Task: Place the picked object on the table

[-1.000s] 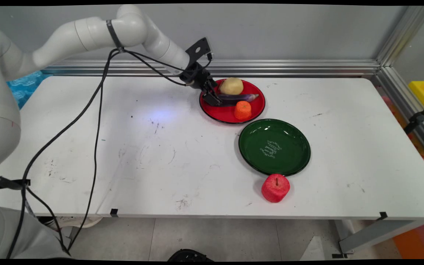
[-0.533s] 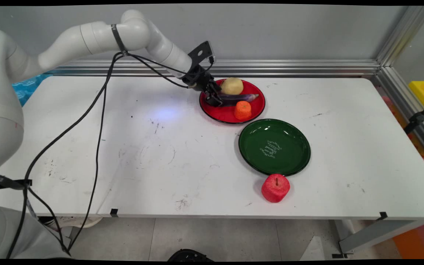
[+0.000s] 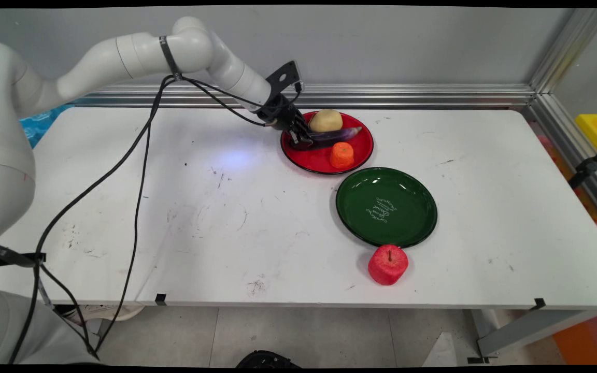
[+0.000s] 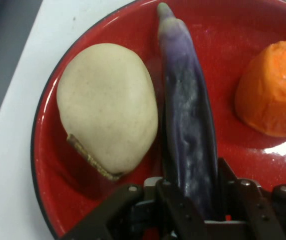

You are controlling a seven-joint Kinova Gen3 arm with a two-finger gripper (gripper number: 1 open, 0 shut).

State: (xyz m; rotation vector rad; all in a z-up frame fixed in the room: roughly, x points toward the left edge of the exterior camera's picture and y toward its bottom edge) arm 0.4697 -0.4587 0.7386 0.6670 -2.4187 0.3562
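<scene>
Since 0.5 s ago the eggplant's (image 3: 332,136) far tip has lifted and tilted. White table (image 3: 122,207) bears the red plate (image 3: 319,160), my landmark. Green plate (image 3: 386,207) lies beside it, apple (image 3: 387,264) beyond. On the plate: potato (image 4: 107,107), orange piece (image 4: 273,90). My gripper (image 4: 193,200) clamps 1 eggplant end.

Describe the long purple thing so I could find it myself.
Find the red plate at the table's far side. Three foods sit on it; the eggplant lies between a potato and an orange, the only long, thin, purple one, its end in the gripper.
</scene>
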